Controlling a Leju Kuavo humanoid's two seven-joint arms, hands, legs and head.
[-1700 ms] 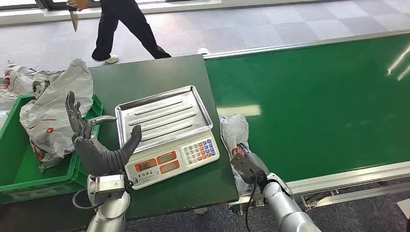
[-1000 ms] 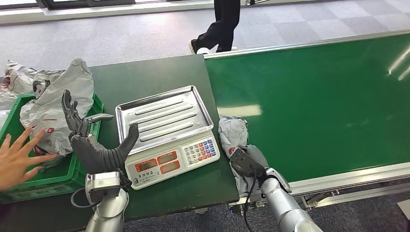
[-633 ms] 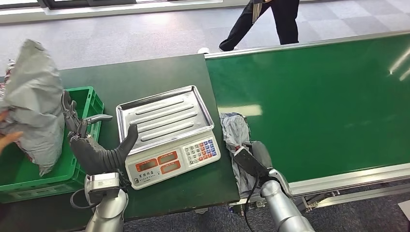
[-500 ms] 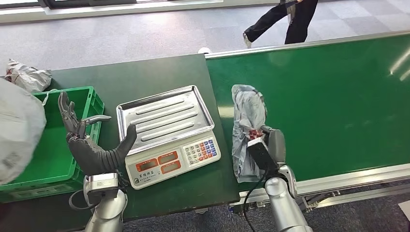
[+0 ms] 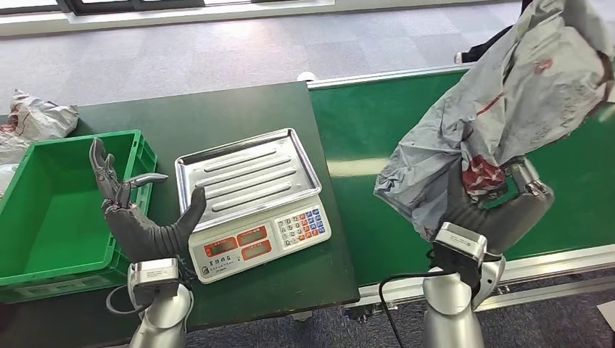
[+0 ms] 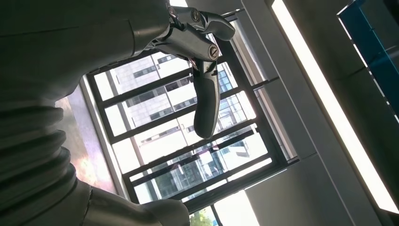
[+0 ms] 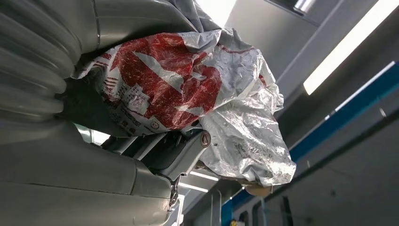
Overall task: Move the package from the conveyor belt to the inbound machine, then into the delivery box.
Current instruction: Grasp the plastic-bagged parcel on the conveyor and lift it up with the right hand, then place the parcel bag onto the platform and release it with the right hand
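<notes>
Two hands are raised. The right hand [image 5: 500, 206] grips a crumpled grey package [image 5: 508, 109] with red print, its fingers closed into the plastic — the bag is held up in the air above the green conveyor belt [image 5: 435, 123], well clear of its surface, and extends up beyond the fingers. In the right wrist view the package [image 7: 197, 89] is bunched against the palm. The left hand [image 5: 141, 210] stands upright with fingers spread, holding nothing, between the green delivery box [image 5: 72, 268] and the scale [image 5: 250, 199] — its thumb touches or overlaps the edge of the steel weighing tray. Scale and box sit side by side on the dark green counter [image 5: 217, 109]. Another grey bag [image 5: 32, 123] lies at the counter's far left edge, beyond the box.
</notes>
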